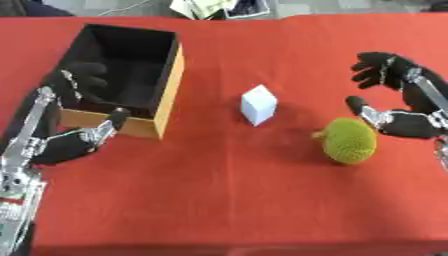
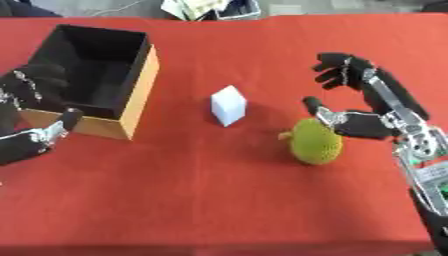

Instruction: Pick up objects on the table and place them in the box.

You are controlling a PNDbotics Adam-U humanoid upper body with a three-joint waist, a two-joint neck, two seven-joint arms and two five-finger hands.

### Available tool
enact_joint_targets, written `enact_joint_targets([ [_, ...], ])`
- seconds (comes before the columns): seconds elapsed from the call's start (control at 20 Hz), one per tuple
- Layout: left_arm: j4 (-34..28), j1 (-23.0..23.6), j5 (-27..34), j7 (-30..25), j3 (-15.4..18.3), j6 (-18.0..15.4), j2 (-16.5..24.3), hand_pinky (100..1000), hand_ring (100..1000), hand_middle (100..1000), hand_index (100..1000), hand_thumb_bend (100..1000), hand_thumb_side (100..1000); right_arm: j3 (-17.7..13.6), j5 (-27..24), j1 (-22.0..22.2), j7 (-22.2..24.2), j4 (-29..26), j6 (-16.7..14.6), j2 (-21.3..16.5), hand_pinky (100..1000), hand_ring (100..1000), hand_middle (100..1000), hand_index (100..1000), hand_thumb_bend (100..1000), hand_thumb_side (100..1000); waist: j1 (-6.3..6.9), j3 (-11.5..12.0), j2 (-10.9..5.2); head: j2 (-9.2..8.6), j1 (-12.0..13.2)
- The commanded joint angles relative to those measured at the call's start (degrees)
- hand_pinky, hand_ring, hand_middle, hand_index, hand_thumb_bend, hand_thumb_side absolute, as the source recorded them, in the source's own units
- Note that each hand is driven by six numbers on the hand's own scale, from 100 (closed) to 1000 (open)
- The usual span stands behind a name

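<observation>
An open box with tan sides and a black inside stands at the left on the red table. A small white cube lies in the middle. To its right sits a green spiky fruit with a short stem. My right hand hovers open just right of and behind the fruit, its thumb close to the fruit's top and its fingers spread above. Over the box's near left corner my left hand is open with nothing in it.
The red cloth covers the whole table, with bare cloth in front of the objects. Papers and a dark item lie beyond the far edge.
</observation>
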Motion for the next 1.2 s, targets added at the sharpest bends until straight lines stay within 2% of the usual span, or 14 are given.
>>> enact_joint_targets([
  [0.05,-0.7,-0.3,-0.1,-0.1,0.1,0.0,1.5,618,747,763,827,497,308,0.7,0.8,0.0,1.7,0.7,-0.2,-4.4,702,734,743,886,332,332,-0.09,0.0,-0.93,0.29,-0.1],
  [0.25,-0.6,-0.3,-0.1,-0.1,0.1,0.0,1.6,618,748,763,827,496,308,1.4,0.9,0.2,2.9,1.7,-0.5,-5.9,705,736,743,888,339,323,-0.14,0.1,-0.94,0.29,-0.1],
  [0.55,-0.6,-0.3,-0.1,-0.2,0.0,0.0,1.7,619,748,763,827,496,309,4.4,1.6,-0.6,6.1,4.0,-0.8,-9.5,709,737,746,888,333,345,-0.34,0.3,-1.07,0.29,-0.4],
  [1.2,-0.6,-0.3,-0.1,-0.4,-0.1,0.0,1.8,619,748,763,828,493,310,6.9,5.8,-2.3,11.6,7.5,-1.4,-10.6,721,743,752,891,334,356,-0.39,0.6,-1.1,0.29,-0.4],
])
